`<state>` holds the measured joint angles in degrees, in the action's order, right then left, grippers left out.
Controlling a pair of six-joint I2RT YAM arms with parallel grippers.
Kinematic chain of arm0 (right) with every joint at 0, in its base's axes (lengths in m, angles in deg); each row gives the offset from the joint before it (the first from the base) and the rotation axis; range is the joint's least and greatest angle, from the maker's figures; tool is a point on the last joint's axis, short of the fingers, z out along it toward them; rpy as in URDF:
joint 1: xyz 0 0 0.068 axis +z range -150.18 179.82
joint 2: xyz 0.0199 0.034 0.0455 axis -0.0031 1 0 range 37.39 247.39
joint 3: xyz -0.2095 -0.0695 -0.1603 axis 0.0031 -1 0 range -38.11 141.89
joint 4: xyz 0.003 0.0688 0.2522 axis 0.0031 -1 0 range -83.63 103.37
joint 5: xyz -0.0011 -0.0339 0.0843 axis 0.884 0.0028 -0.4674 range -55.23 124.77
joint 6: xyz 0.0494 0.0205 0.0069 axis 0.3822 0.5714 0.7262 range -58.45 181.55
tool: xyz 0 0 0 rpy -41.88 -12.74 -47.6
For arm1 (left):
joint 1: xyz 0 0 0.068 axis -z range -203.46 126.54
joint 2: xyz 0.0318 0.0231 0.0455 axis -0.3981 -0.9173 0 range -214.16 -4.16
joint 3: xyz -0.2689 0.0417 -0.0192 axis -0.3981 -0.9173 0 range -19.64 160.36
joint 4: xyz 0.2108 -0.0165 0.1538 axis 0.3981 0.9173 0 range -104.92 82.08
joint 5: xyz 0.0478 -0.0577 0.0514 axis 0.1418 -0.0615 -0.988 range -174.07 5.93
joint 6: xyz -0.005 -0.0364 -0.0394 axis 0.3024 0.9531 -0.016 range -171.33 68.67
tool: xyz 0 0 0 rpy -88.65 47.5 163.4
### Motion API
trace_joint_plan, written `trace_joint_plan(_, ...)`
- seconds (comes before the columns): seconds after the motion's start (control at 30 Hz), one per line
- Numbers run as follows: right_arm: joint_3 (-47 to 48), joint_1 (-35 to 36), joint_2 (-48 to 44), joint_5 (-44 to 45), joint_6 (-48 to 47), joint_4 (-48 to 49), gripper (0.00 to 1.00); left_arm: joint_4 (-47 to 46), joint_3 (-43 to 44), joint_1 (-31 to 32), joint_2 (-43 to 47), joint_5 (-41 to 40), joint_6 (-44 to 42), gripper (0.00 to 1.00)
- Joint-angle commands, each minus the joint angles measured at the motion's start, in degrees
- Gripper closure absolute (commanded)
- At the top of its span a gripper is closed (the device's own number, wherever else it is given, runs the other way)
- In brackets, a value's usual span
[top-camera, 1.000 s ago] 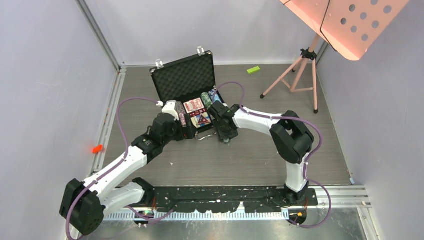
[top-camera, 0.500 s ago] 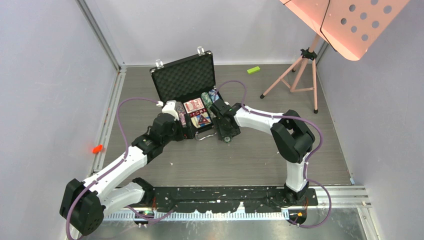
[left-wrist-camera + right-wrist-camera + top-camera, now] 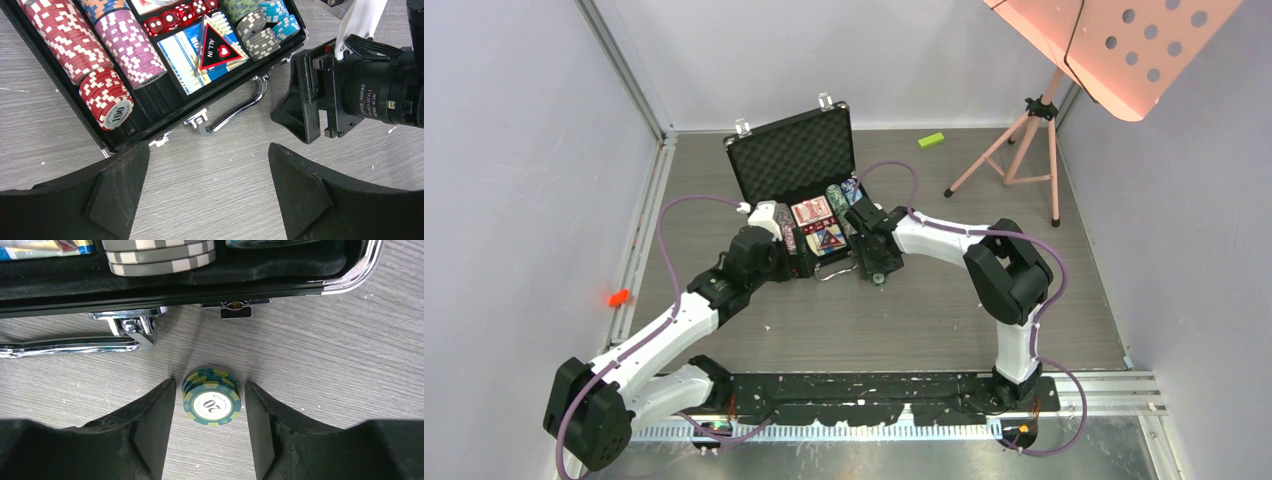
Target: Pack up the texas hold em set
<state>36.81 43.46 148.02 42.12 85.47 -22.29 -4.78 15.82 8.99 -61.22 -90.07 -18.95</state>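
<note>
Spread wide at the left gripper (image 3: 209,152), gripping nothing; straight ahead of those jaws, the open black case (image 3: 150,107), silver handle (image 3: 235,110) nearest; further right, parted at the right gripper (image 3: 210,385), straddling a short stack of green chips (image 3: 211,402), slim gaps either side; stack flat on the table (image 3: 325,365), just outside the case front.
</note>
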Motion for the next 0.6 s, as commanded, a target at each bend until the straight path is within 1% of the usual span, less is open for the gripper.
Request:
trace_joint_plan(0.0,-2.6,-0.1,0.9,-1.6,0.5,1.2,0.46,-0.4,1.2,-0.3,0.5,-0.5,-0.5,0.08)
trace_joint_plan(0.03,-2.8,0.0,0.6,-1.5,0.5,1.0,0.50,-0.3,1.2,-0.3,0.6,-0.4,-0.5,0.08)
trace_joint_plan(0.07,-2.8,0.0,0.0,-1.3,0.5,0.6,0.57,-0.3,1.3,-0.3,0.6,-0.4,-0.5,0.08)
trace_joint_plan(0.17,-2.4,-0.1,-1.5,-0.1,0.1,-1.0,0.65,-0.4,1.4,-0.3,0.5,-0.4,-0.5,0.08)
trace_joint_plan(0.3,-1.6,0.0,-3.9,1.0,-0.7,-2.7,0.67,-0.3,1.9,-0.3,-0.1,0.0,-0.5,0.08)
trace_joint_plan(0.57,-0.7,-0.3,-8.2,-0.5,-1.1,-3.5,0.67,-0.7,2.5,-0.3,-1.6,1.8,0.5,0.08)
